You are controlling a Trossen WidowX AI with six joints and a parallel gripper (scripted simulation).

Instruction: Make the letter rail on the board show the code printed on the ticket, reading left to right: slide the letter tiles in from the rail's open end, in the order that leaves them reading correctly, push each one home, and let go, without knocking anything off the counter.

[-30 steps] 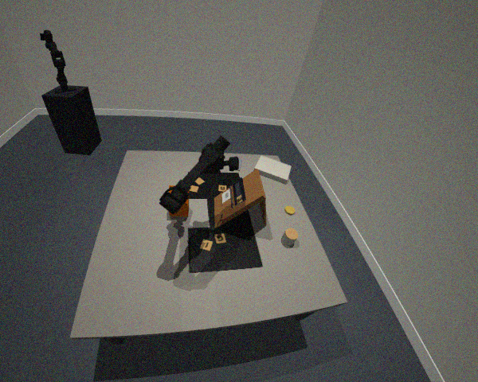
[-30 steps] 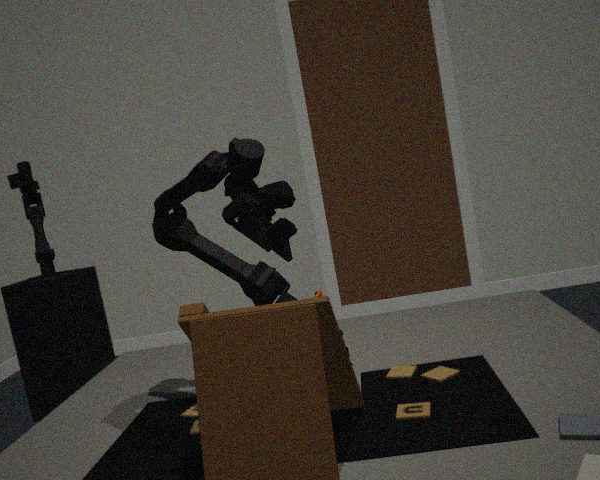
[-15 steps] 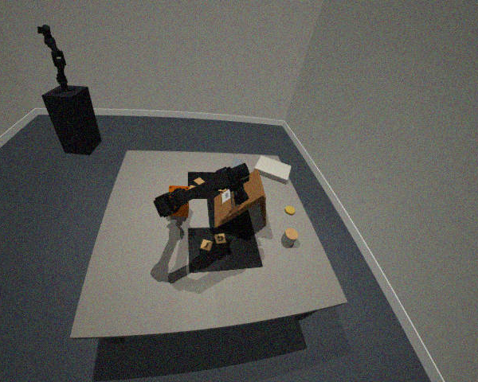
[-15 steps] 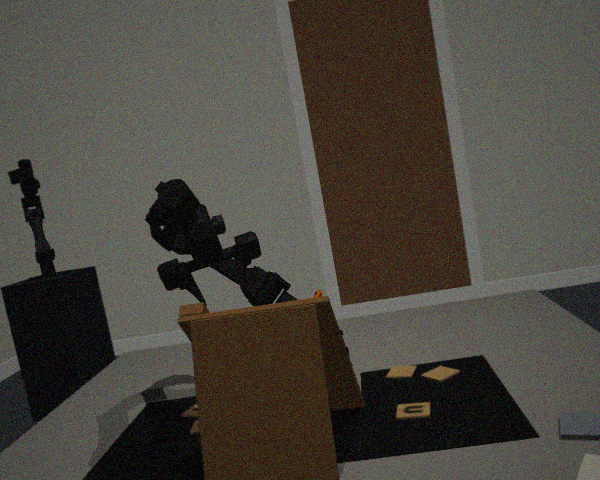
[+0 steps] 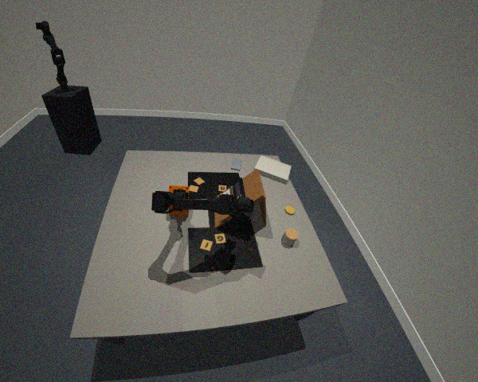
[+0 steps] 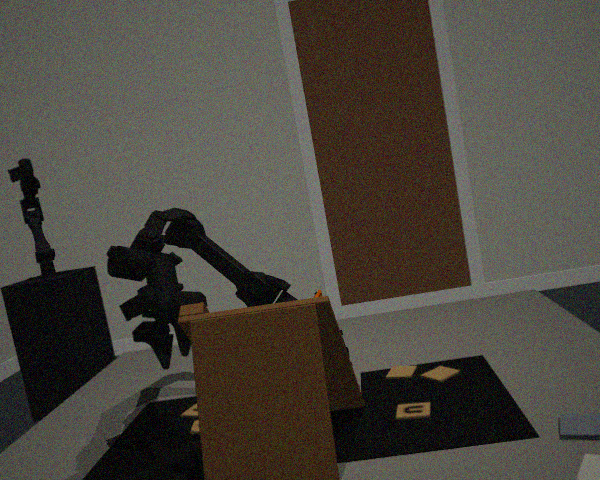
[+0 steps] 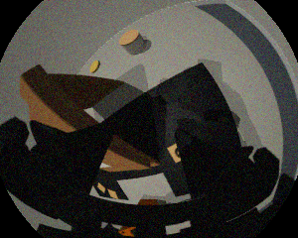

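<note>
My gripper [image 6: 176,356] [image 7: 147,127] is open and empty, pointing down beside the wooden board [image 5: 253,185] [image 6: 264,387], above the front mat's side. The arm hides the gripper in the top view. The board's dark rail [image 5: 237,188] and the ticket [image 5: 227,192] are partly covered by the arm; neither the rail's letters nor the code can be read. On the front black mat [image 5: 247,259] lie a J-like tile [image 5: 206,244] and a G-like tile [image 5: 220,238]. On the rear mat [image 6: 481,418] lie a U tile [image 5: 222,188] [image 6: 413,410] and two tiles without readable letters [image 5: 198,181] [image 6: 440,373].
A white box [image 5: 272,168] and a blue-grey slab [image 5: 236,164] [image 6: 590,427] lie behind the board. A yellow disc [image 5: 289,210] [image 7: 94,65] and a tan-topped cylinder [image 5: 291,235] [image 7: 130,39] stand to its right. Another arm stands on a black pedestal [image 5: 74,123] [image 6: 57,335] away from the counter.
</note>
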